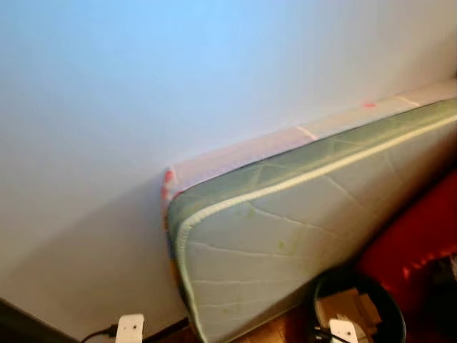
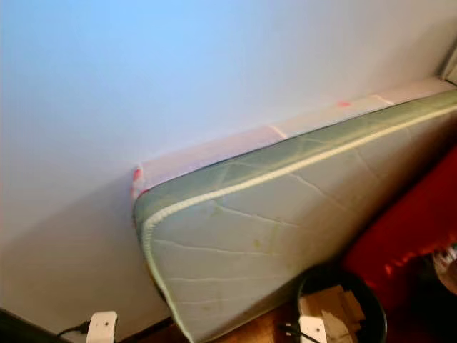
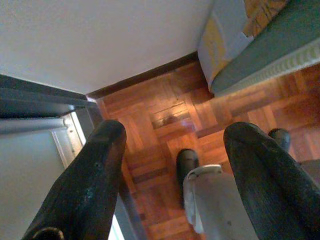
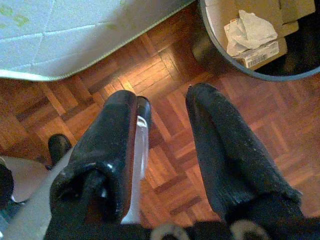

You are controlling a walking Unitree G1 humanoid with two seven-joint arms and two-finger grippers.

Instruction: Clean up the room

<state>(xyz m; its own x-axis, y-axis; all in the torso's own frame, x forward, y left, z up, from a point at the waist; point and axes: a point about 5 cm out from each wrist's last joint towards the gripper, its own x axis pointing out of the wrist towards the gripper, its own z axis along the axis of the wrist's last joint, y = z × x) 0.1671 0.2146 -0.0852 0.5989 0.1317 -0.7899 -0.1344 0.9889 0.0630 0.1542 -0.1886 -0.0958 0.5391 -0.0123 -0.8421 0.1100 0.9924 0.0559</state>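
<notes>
A black round bin [image 1: 391,309] stands on the parquet at the lower right, in front of the mattress. Brown cardboard pieces [image 1: 348,307] lie in it. The right wrist view shows the bin's rim [image 4: 250,75] with a cardboard box and crumpled white paper [image 4: 250,30] inside. My right gripper [image 4: 162,97] hangs open over bare floor, short of the bin, nothing between its fingers. My left gripper [image 3: 177,132] is open too, above the floor near the mattress corner [image 3: 220,45].
A pale quilted mattress [image 1: 285,243] with a green border leans on its long edge against the white wall [image 1: 143,107]. Something red [image 1: 421,236] rests against it on the right. A dark baseboard [image 3: 145,75] and a door frame [image 3: 45,100] lie to my left.
</notes>
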